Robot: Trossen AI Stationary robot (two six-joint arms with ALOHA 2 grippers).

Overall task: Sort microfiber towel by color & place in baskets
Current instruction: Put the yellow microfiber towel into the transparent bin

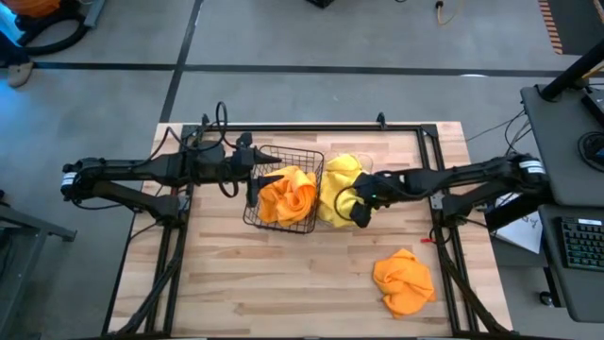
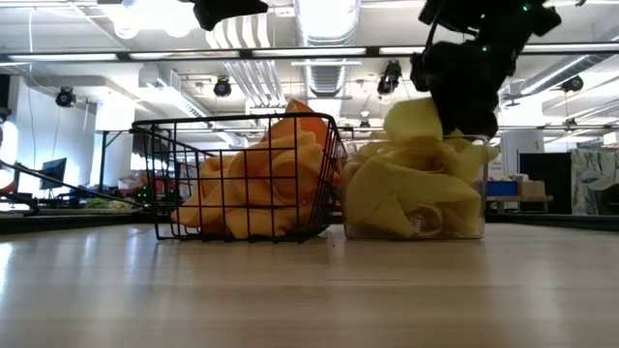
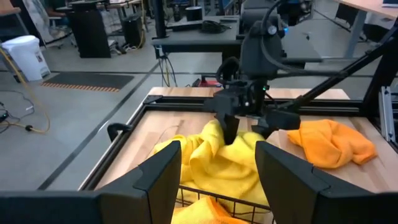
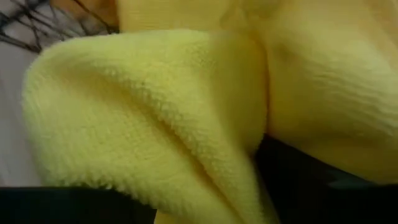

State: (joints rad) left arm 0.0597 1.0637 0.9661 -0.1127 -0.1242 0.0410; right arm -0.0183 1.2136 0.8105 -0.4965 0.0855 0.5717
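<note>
Orange towels (image 1: pixel 288 195) fill the black wire basket (image 1: pixel 253 215). Yellow towels (image 1: pixel 337 179) are heaped in the clear plastic bin (image 2: pixel 474 227) to its right, rising above the bin's rim. More orange towel (image 1: pixel 404 280) lies bunched on the table near the front right. My right gripper (image 1: pixel 359 203) is low over the yellow heap, fingers apart, with a yellow fold (image 4: pixel 155 124) between them. My left gripper (image 3: pixel 217 171) hangs open and empty over the wire basket's left side. My right gripper comes in from the table's right, slanting down into the top of the yellow heap. A fold of yellow towel (image 4: pixel 205 143) lies between the open fingers and against one finger (image 4: pixel 311 180). The towel rests on the heap in the bin.
The two baskets stand side by side and touching at the table's middle (image 2: pixel 340 193). A black frame rail (image 1: pixel 311 127) runs along the table's far edge and down both sides. Bare wood (image 1: pixel 283 283) lies in front of the baskets.
</note>
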